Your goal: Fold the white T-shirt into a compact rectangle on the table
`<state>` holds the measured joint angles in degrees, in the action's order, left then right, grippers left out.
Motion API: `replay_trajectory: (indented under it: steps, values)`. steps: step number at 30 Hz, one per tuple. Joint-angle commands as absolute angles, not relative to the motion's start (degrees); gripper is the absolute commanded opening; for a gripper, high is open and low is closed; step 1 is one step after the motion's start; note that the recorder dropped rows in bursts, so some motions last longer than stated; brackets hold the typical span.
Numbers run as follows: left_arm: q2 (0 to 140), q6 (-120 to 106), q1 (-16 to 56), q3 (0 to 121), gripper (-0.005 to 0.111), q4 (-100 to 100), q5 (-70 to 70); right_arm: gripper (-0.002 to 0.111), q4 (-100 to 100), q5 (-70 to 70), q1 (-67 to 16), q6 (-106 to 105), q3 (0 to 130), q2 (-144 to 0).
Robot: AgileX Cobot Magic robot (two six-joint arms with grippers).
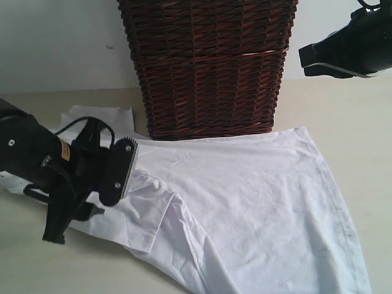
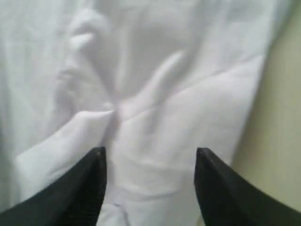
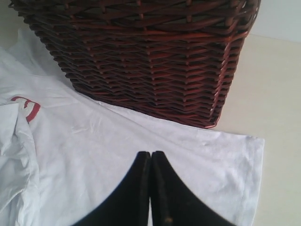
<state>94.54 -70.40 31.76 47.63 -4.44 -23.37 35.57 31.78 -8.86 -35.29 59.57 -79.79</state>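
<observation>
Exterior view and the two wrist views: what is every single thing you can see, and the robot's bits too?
white T-shirt: one, white, spread flat on the table in front of the basket, left side rumpled
red lettering: a small part showing, red, on the shirt
wicker basket: one, dark brown, standing behind the shirt
table: one, pale cream, under everything
left end effector: one, black, open, over the shirt's left side
right end effector: one, black, shut, raised at the right
</observation>
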Motion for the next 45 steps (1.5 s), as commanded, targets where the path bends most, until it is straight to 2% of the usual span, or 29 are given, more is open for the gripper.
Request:
replay_trajectory:
  steps: [1,4,8,11,12,13,14,31,38,40,45]
  values:
    - [95.2,-70.3,33.9,44.4,0.051,-2.5,-26.6,0.000,36.0,32.7,-8.7,-35.8,59.3,-79.8]
    - [97.0,-70.3,33.9,42.5,0.051,-2.8,-24.0,0.000,37.0,32.8,-8.7,-35.8,59.3,-79.8]
    - [99.6,-70.1,33.7,42.6,0.050,-3.9,-13.3,0.000,37.0,32.5,-8.7,-35.8,59.3,-79.8]
    - [101.7,-70.3,33.7,42.6,0.025,-4.1,-14.8,0.000,37.0,32.2,-8.7,-36.3,59.3,-79.8]
    - [101.9,-70.3,33.7,42.6,0.010,-4.5,-16.6,0.000,37.0,32.2,-8.7,-36.3,59.3,-79.8]
    - [101.9,-70.3,33.7,42.6,0.002,-4.5,-17.4,0.000,37.0,32.2,-8.7,-36.3,59.3,-79.8]
    - [101.5,-70.4,33.7,42.6,0.000,-5.1,-19.2,0.000,37.0,32.2,-8.7,-36.3,59.3,-79.8]
    - [82.4,-65.4,35.4,42.6,0.000,-5.1,-44.8,0.000,37.4,33.1,-8.7,-36.3,59.3,-79.8]
    - [83.0,-65.4,35.4,41.9,0.001,-5.1,-47.9,0.000,37.6,34.0,-8.7,-36.3,59.3,-79.8]
    - [83.4,-65.4,35.4,41.4,0.006,-5.2,-47.1,0.000,37.6,34.0,-8.7,-36.3,59.3,-79.8]
    - [83.5,-65.4,35.4,41.3,0.032,-5.6,-46.8,0.000,37.6,33.4,-8.7,-36.3,59.3,-79.8]
